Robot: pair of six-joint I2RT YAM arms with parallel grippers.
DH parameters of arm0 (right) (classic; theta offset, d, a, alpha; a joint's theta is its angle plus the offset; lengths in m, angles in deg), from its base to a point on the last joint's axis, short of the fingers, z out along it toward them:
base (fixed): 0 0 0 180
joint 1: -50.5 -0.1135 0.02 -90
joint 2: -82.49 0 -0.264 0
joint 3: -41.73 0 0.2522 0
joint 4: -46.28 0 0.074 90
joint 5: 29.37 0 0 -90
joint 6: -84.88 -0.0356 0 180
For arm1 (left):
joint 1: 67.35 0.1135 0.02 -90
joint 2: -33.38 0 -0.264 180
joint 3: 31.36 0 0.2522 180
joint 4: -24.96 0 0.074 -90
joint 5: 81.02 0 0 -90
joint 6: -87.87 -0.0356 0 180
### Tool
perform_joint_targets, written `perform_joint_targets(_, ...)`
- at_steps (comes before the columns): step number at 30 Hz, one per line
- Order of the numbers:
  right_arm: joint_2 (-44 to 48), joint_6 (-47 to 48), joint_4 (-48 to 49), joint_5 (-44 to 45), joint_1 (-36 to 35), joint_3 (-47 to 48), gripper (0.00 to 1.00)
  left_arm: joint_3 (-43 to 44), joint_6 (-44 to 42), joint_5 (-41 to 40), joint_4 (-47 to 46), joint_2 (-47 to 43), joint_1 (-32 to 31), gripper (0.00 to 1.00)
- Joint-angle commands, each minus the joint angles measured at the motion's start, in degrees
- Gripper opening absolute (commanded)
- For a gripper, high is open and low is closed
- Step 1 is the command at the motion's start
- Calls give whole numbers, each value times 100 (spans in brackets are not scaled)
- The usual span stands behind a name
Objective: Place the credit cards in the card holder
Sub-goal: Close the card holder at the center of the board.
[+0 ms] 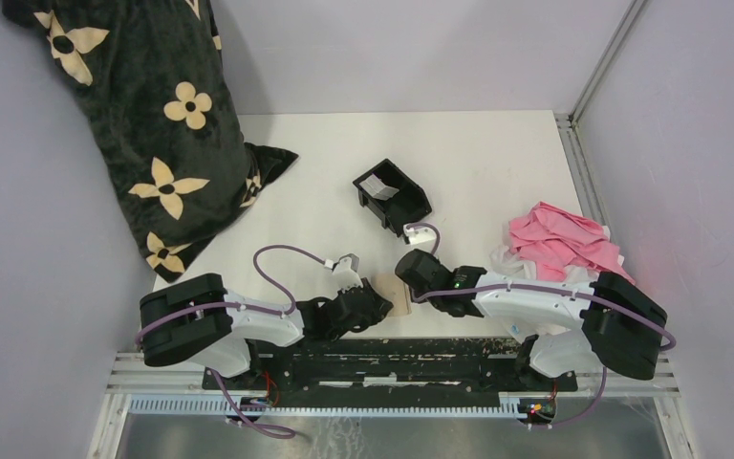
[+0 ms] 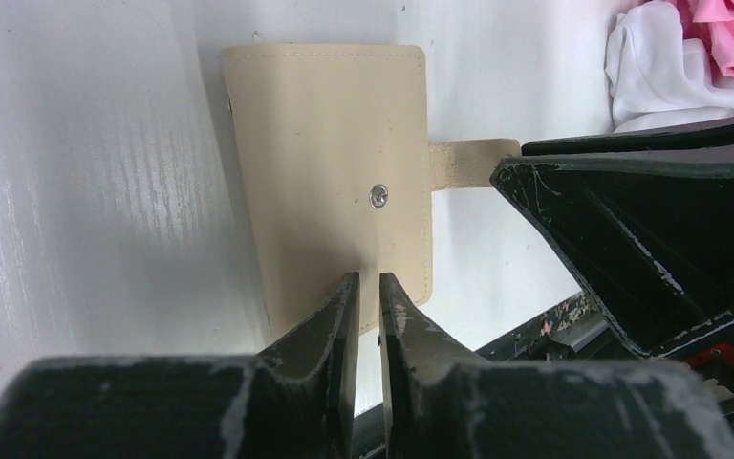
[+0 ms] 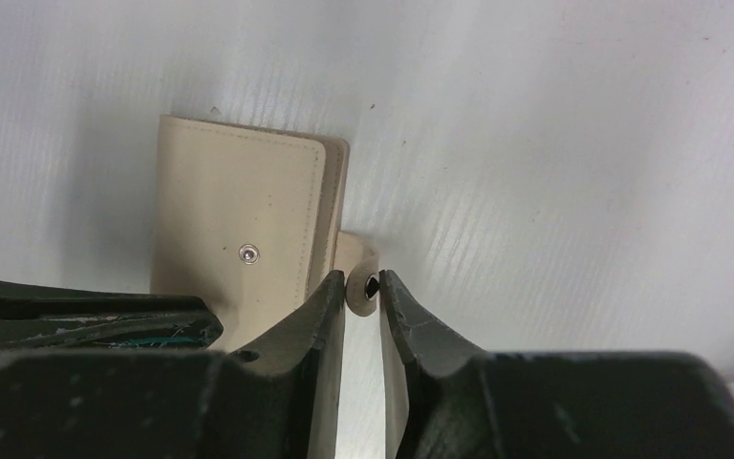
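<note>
**Both grippers on the wallet, no card in it yet**

My left gripper [image 2: 368, 287] is narrow and pinches the wallet [image 2: 330, 163] at the middle of its near side. My right gripper [image 3: 363, 287] is narrow as well. Its fingertips touch the tab [image 2: 468, 161] on both sides, though I cannot judge how firm that hold is.

The wallet lies flat at the middle of the table's [image 1: 497, 172] near edge, between the two arms.

My main worry is the tab. It is small, its metal snap sits right at my fingertips, and a pull could let it slip out. If my left pinch spans both covers, lifting the tab will drag the whole wallet instead of opening it. It also lies so close to the near edge that a slip could push it off the table.

The wallet is tan with a stitched border and is folded shut but unsnapped. The stud [image 2: 378, 197] is bare on the cover, and the tab sticks out sideways towards the right edge.

One pale card [image 1: 378, 185] lies in the black tray [image 1: 419, 203] further back, near the table's middle. I cannot see the other cards.
</note>
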Motion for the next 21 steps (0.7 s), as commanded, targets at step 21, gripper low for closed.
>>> perform_joint_targets(21, -485, 76, 295, -67, -350, 590, 1, -12, 93, -149, 316, 144, -91, 20)
